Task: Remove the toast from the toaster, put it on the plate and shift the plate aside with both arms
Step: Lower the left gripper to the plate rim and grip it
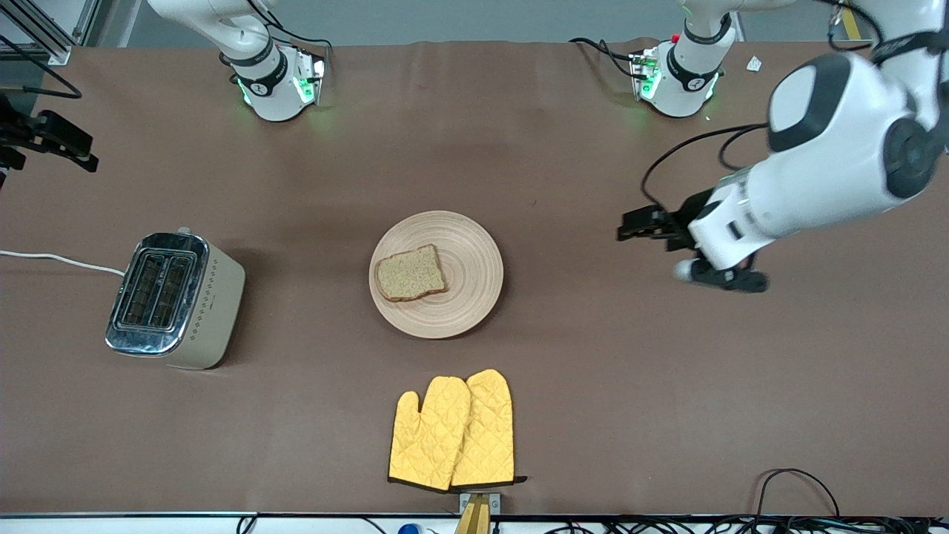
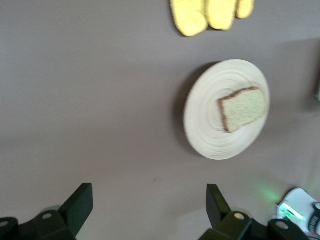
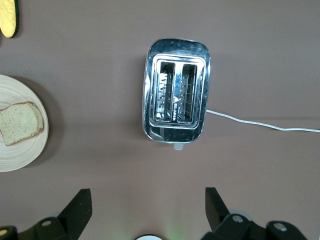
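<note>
The toast [image 1: 411, 273] lies flat on the round beige wooden plate [image 1: 467, 252] in the middle of the table. Both also show in the left wrist view, toast [image 2: 243, 107] on plate [image 2: 205, 115], and at the edge of the right wrist view, toast [image 3: 19, 122] on plate [image 3: 20, 155]. The left arm [image 1: 815, 163] holds its hand over bare table beside the plate, toward the left arm's end. My left gripper [image 2: 150, 189] is open and empty. My right gripper [image 3: 147, 195] is open and empty, high over the table beside the toaster [image 3: 176, 91].
A chrome and cream two-slot toaster [image 1: 174, 298] stands toward the right arm's end, its white cord [image 1: 59, 259] running off the table. A pair of yellow oven mitts [image 1: 454, 430] lies nearer the front camera than the plate. The arm bases [image 1: 276, 81] glow green.
</note>
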`<action>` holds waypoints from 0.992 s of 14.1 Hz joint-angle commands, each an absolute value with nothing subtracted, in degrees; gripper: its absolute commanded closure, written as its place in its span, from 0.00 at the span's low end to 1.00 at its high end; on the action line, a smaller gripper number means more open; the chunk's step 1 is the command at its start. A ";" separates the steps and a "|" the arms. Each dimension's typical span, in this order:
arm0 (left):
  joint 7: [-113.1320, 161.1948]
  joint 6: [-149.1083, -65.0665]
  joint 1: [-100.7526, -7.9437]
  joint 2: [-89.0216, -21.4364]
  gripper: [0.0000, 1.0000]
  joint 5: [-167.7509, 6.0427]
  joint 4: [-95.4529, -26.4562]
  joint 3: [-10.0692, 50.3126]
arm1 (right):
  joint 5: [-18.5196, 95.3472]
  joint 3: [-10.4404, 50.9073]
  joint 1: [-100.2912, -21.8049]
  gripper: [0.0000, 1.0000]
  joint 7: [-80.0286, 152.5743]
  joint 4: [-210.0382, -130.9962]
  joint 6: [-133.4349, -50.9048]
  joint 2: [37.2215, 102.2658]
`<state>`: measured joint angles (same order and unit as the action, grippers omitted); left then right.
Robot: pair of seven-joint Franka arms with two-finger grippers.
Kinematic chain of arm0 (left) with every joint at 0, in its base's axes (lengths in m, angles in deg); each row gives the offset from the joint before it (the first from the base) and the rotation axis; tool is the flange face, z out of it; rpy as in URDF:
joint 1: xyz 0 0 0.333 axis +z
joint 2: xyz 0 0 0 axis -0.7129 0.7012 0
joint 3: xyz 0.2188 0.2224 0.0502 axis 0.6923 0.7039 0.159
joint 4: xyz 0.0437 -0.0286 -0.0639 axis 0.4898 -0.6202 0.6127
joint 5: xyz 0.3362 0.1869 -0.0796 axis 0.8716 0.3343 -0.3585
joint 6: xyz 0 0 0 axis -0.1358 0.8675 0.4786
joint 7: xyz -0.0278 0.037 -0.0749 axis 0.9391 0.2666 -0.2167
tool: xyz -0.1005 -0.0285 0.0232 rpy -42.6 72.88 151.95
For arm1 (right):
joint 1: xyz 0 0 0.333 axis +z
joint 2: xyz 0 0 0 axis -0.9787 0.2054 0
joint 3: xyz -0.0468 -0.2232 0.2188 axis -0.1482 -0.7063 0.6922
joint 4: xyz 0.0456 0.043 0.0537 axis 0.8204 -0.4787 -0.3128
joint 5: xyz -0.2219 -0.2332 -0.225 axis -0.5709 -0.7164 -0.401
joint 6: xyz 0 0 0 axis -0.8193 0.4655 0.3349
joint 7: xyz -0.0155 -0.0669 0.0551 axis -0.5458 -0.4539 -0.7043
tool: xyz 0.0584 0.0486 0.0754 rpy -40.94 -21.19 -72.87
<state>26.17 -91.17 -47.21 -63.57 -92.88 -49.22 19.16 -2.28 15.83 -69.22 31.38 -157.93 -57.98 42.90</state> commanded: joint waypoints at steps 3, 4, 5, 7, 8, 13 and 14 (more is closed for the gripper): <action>20.40 -103.00 -46.71 -55.64 0.03 -95.94 -52.28 13.15 | -2.56 15.58 -69.01 0.00 31.59 -156.05 -56.18 44.26; 20.39 -108.09 -46.70 -55.36 0.04 -96.03 -55.52 12.53 | -2.56 15.58 -69.01 0.00 31.59 -156.05 -56.00 44.26; 20.31 -113.27 -46.53 -55.01 0.05 -96.73 -58.94 12.00 | -2.56 15.58 -69.18 0.00 31.59 -156.05 -55.92 44.26; 19.26 -119.89 -46.53 -52.83 0.11 -100.59 -62.13 10.86 | -2.56 15.66 -68.75 0.00 31.59 -156.05 -56.00 44.35; 18.55 -121.39 -46.44 -51.25 0.16 -101.82 -62.49 10.50 | -2.56 15.84 -68.57 0.00 31.51 -156.05 -55.92 44.26; 11.03 -124.48 -46.18 -44.48 0.30 -106.74 -62.67 9.36 | -2.56 15.75 -68.48 0.00 31.77 -156.05 -56.09 44.26; 7.25 -124.66 -46.18 -43.51 0.33 -109.97 -62.75 9.36 | -2.56 15.66 -68.57 0.00 31.68 -156.05 -56.09 44.26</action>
